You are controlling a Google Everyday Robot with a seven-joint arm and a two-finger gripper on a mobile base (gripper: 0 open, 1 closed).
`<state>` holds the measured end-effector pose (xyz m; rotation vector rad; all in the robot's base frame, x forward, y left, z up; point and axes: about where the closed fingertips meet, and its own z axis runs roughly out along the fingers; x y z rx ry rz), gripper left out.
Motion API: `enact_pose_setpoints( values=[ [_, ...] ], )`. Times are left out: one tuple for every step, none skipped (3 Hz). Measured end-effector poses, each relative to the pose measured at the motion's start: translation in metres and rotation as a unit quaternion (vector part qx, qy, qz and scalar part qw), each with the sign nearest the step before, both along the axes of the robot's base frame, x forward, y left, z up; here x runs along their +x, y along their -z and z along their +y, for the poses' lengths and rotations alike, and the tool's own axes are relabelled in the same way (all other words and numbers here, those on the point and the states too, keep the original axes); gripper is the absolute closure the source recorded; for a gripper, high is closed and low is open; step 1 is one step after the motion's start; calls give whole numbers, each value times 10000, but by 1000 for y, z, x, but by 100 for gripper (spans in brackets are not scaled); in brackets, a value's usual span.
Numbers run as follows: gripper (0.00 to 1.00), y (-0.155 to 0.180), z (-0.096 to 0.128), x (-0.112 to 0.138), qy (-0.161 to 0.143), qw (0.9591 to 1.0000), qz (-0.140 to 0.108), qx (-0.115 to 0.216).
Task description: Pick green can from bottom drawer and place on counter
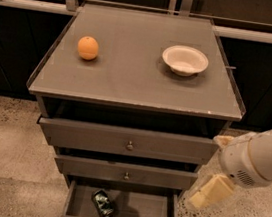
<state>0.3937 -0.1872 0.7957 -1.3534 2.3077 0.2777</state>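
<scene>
Spread and empty, the gripper (207, 170) hangs just right of the middle drawer (126, 172), likely staged to swing in. The green can (104, 203) lies tipped at the left of the pulled-out bottom drawer (147, 210), exposed from above; the counter (129, 82) awaits it.

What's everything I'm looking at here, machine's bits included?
counter: one, grey-brown, cabinet top
orange: one, orange, on the counter, left
bowl: one, white, on the counter, right
knobbed drawers: two, grey-brown, under the counter
bottom drawer: one, grey-brown, lowest, pulled open
green can: one, dark green, inside the bottom drawer
floor: one, speckled beige, around the cabinet
arm: one, white, far right
gripper: one, cream, at the arm's end, right of the bottom drawer
</scene>
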Motion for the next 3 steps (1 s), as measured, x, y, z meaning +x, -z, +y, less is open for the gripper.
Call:
enact_pose_setpoints(
  values=[
    [0, 57, 33, 17, -158, 9992, 27, 357],
    [0, 101, 62, 31, -304, 9986, -2, 425],
    [0, 103, 63, 35, -275, 9987, -68, 435]
  ],
)
